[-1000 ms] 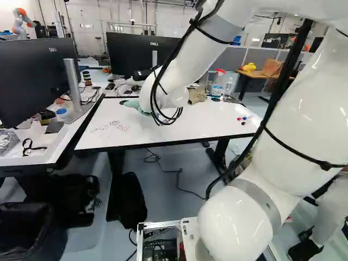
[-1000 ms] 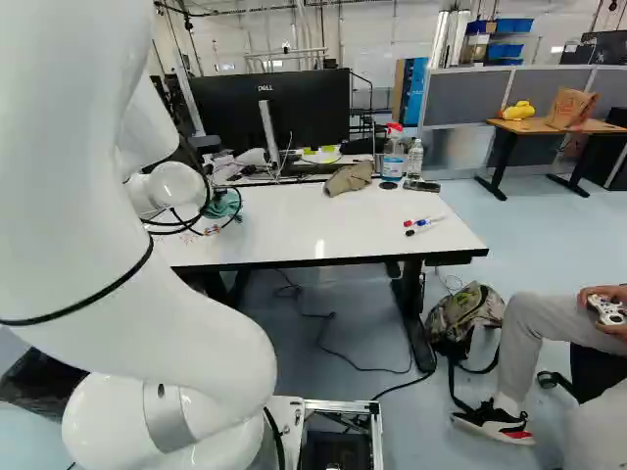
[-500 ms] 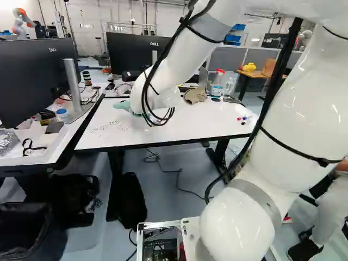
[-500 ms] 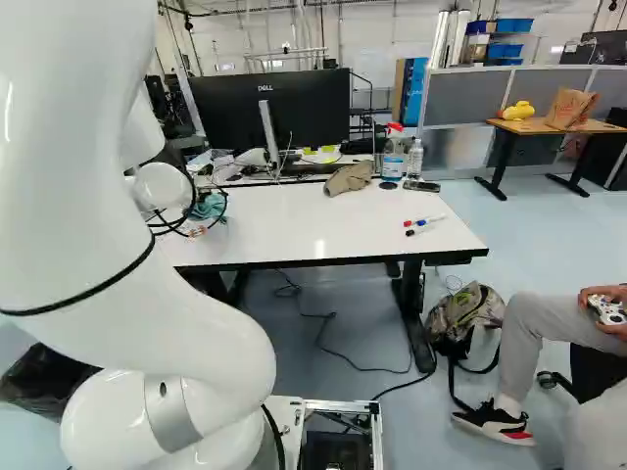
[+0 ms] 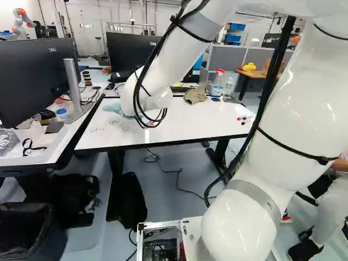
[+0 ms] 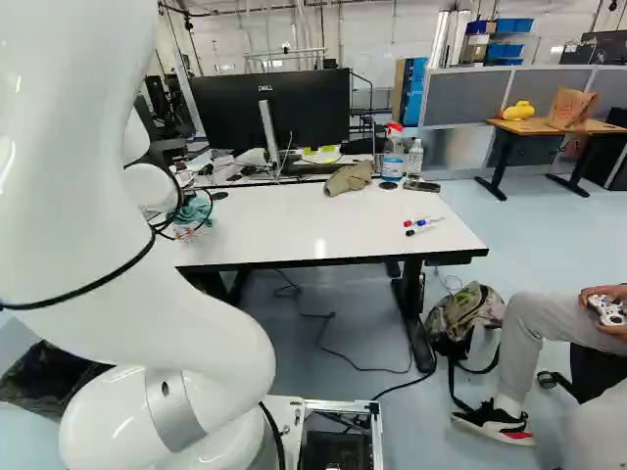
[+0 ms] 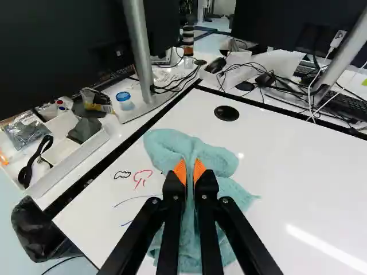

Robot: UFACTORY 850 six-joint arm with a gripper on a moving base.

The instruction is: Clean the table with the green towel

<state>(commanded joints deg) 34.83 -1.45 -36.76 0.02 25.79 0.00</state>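
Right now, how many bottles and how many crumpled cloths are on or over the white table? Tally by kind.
Bottles: 2 (spray bottle, clear bottle)
Crumpled cloths: 2 (green towel in the gripper, beige cloth)
Total: 4

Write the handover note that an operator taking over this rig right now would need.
Gripper: shut on the green towel, one finger on each side.
Towel: draped on the white table, next to the ink marks.
Done: towel gripped and on the table; how much is wiped, I cannot tell.
Left: red, black and blue marks to wipe. Marker pens also lie on the table.
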